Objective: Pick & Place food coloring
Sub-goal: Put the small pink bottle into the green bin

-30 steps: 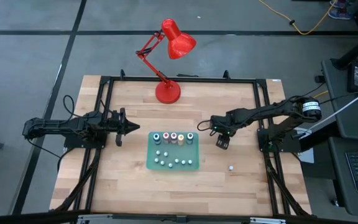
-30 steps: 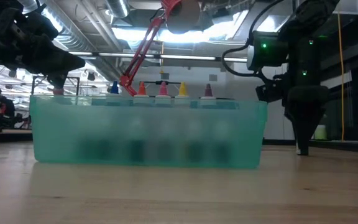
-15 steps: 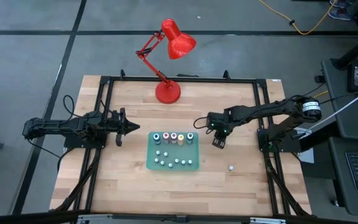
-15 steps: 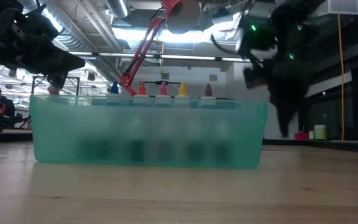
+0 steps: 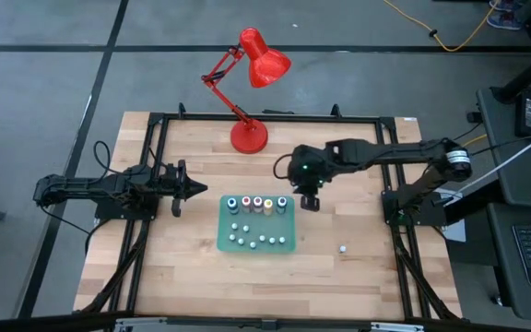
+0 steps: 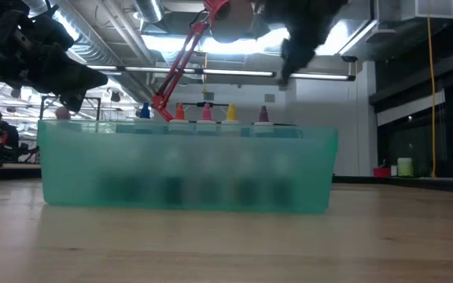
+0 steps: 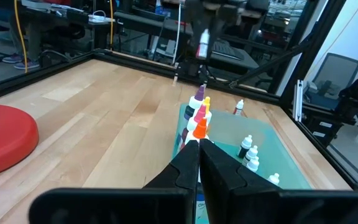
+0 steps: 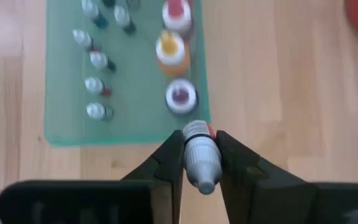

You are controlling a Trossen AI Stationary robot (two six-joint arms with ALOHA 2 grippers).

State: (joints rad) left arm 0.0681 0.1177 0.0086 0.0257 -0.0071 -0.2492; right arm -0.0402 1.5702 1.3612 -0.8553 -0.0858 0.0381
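Here, from my remote station: the right end effector (image 5: 308,202) hangs above the surface (image 5: 192,277) just beside the green tray (image 5: 287,245), at the tray's end nearest the right arm. Its fingers (image 8: 168,163) pinch a small food coloring bottle (image 8: 199,154) with a pale cap, cap pointing back toward the wrist. I see the same bottle (image 7: 203,43) held aloft beyond the tray in the left wrist view.

Inside the tray, a row of larger bottles (image 5: 257,204) stands upright along the side nearest the red lamp (image 5: 250,136); smaller dropper bottles (image 5: 258,240) sit scattered on the tray's opposite side. One more small bottle (image 5: 342,248) stands on the surface, apart from the tray, on the right arm's side.

The left end effector (image 5: 194,189) waits with fingers pressed together and empty, on the tray's far side from the right arm, near its lamp-side corner.
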